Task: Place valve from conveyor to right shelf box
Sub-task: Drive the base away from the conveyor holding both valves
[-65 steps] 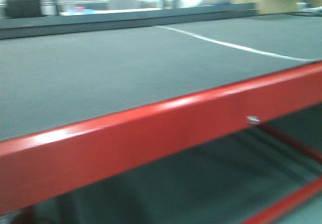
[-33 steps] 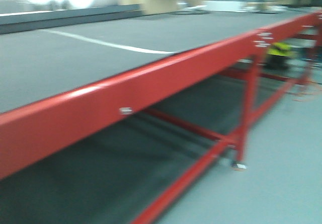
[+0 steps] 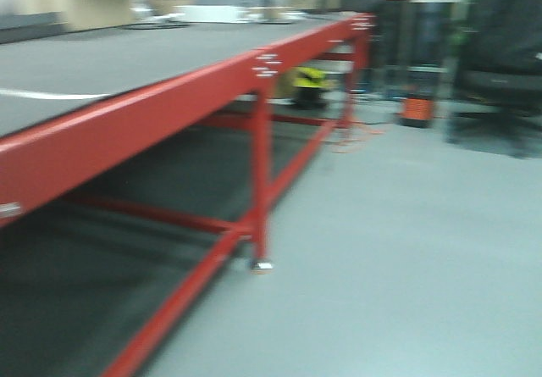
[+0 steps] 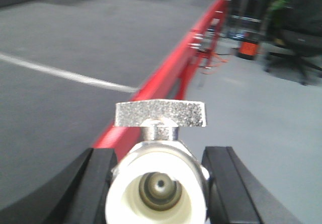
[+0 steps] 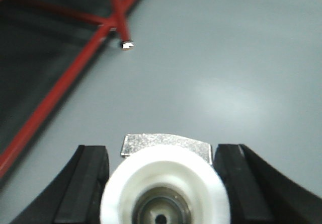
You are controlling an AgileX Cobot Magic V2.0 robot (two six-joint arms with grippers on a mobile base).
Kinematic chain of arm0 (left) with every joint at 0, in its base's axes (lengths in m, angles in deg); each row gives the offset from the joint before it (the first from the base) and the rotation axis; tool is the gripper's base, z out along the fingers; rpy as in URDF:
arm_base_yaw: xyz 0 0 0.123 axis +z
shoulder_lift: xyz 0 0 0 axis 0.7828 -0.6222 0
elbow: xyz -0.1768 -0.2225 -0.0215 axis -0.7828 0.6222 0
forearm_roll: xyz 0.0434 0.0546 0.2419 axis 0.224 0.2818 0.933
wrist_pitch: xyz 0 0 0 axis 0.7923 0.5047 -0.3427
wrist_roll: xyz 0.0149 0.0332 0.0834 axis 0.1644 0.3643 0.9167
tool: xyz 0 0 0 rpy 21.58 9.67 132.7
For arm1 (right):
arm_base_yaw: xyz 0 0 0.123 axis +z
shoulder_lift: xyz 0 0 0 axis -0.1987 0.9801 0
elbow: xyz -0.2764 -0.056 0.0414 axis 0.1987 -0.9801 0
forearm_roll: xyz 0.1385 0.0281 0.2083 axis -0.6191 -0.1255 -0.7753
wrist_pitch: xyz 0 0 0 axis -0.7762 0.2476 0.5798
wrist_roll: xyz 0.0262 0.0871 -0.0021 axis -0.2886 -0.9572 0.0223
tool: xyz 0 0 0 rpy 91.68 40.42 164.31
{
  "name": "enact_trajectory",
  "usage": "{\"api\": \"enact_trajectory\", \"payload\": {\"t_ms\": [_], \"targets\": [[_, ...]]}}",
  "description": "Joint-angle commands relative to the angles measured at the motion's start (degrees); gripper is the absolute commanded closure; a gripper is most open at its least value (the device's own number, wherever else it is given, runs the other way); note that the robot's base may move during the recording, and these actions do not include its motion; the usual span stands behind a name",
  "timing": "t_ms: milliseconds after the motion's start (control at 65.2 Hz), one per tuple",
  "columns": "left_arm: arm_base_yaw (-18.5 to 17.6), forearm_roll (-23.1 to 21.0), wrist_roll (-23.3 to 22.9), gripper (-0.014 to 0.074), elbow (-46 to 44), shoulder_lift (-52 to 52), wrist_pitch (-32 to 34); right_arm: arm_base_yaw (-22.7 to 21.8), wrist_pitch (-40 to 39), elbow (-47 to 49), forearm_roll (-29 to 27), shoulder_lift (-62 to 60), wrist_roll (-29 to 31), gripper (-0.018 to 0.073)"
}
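Grey floor (image 3: 406, 250) on your right, conveyor (image 3: 102, 59) on your left on its red frame (image 3: 169, 114). Left gripper (image 4: 160, 181) pinches the left valve (image 4: 160, 114), right gripper (image 5: 162, 183) the right valve (image 5: 166, 148), both lifted off the belt. Shelf box isn't visible. A jolt while driving could shake one loose.

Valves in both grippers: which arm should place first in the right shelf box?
Right, tentatively: left gripper and right gripper each clamp a valve, but the right hangs over floor while the left is at the conveyor edge. Shelf unseen.
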Motion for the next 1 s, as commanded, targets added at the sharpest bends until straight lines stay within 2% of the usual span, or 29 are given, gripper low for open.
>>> {"api": "enact_trajectory", "payload": {"t_ms": [0, 981], "targets": [[-0.21, -0.63, -0.13, 0.0707, -0.29, 0.43, 3.15, -0.1, -3.91, 0.59, 0.3, -0.7, 0.2, 0.0721], [-0.21, -0.63, -0.13, 0.0707, -0.29, 0.43, 3.15, -0.1, -3.91, 0.59, 0.3, -0.7, 0.2, 0.0721]]}}
